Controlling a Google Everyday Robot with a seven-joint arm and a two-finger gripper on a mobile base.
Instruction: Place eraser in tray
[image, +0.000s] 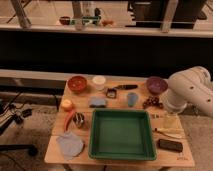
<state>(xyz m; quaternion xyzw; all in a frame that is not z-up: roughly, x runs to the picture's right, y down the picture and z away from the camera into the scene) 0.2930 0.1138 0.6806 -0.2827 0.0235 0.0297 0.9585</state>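
Observation:
The green tray (121, 155) lies flat and empty in the front middle of the wooden table. The eraser (170, 145), a small flat black block, lies on the table just right of the tray, near the front right corner. My white arm (189, 90) comes in from the right. The gripper (170, 119) hangs over the table's right side, behind the eraser and beside the tray's right rim, apart from the eraser.
At the back stand a red bowl (77, 83), a white cup (99, 82), a black-handled tool (120, 90) and a purple bowl (156, 85). A blue cup (132, 98), grapes (151, 102), a blue sponge (98, 102), an orange (67, 104) and a blue cloth (69, 144) surround the tray.

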